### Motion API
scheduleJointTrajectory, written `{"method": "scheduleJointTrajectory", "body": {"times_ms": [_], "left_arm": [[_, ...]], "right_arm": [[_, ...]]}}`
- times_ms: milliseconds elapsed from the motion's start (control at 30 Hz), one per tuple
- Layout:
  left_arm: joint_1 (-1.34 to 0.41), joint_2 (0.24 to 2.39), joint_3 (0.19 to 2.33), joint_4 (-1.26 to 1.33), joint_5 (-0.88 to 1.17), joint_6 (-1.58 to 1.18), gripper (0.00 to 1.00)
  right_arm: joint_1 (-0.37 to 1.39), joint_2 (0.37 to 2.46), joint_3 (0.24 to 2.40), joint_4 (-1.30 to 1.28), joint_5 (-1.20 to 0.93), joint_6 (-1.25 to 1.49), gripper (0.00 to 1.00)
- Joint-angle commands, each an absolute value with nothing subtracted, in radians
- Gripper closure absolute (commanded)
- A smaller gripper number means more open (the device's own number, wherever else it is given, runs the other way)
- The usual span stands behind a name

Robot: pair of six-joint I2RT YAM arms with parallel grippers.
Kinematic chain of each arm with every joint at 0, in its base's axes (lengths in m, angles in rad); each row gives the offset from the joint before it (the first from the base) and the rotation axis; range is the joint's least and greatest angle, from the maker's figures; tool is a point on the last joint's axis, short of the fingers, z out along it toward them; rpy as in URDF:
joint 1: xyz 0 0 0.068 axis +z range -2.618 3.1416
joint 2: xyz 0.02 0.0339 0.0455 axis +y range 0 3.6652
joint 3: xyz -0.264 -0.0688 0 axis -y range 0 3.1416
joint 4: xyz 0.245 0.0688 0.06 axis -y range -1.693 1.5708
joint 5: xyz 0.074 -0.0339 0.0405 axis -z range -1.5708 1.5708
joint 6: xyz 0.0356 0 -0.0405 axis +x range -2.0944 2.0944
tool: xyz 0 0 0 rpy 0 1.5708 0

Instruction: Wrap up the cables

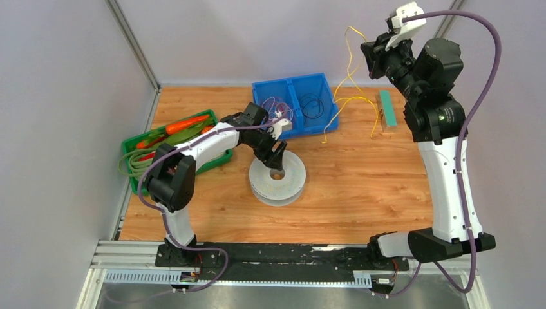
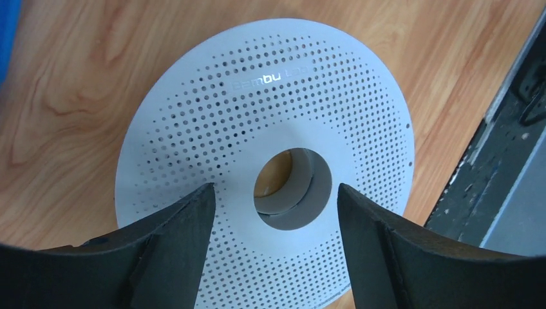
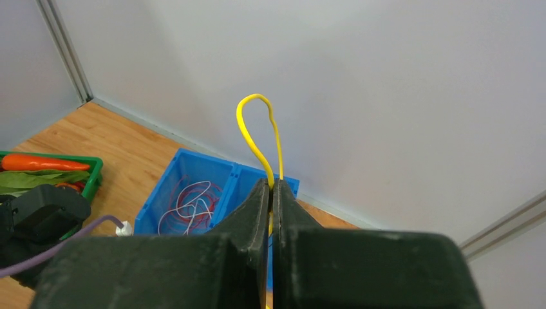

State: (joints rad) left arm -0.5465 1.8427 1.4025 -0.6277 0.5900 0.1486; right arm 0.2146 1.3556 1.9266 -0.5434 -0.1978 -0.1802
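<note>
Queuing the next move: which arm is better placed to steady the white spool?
Left. The left gripper hangs open directly over the spool's hub; the right gripper is shut on the yellow cable, raised near the back wall.

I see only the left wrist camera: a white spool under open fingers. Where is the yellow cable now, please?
Observer: The right gripper is shut on the yellow cable, raised high near the back wall.
Operator: Does the cable touch the spool?
Observer: No. In the top view it hangs beside the blue bin, apart from the spool.
Operator: What is in that bin?
Observer: A red and white wire tangle in the compartment nearer the left arm, a thin black wire in the other.
</note>
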Motion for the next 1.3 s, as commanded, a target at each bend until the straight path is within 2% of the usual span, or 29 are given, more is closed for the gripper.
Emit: {"method": "scheduleJointTrajectory", "body": {"times_ms": [0,267,433,567,733,1033,1267], "left_arm": [[-0.609,1.810,1.347,-0.629,0.623,0.184,0.23],[-0.655,1.760,1.327,-0.660,0.656,0.164,0.23],[-0.557,1.733,1.468,-0.661,0.626,0.121,0.16],[-0.500,1.767,1.578,-0.687,0.548,0.208,0.08],[-0.492,1.854,1.650,-0.719,0.548,0.247,0.07],[-0.505,1.951,1.600,-0.635,0.554,0.215,0.07],[-0.572,1.941,1.505,-0.640,0.564,0.247,0.09]], "right_arm": [[0.216,1.322,1.910,-0.537,-0.225,-0.144,1.00],[0.215,1.309,1.898,-0.548,-0.256,-0.110,1.00],[0.215,1.295,1.881,-0.560,-0.298,-0.101,1.00],[0.215,1.292,1.878,-0.563,-0.308,-0.101,1.00],[0.216,1.285,1.868,-0.548,-0.296,-0.101,1.00],[0.216,1.279,1.876,-0.558,-0.305,-0.100,1.00],[0.216,1.272,1.873,-0.566,-0.313,-0.078,1.00]]}}
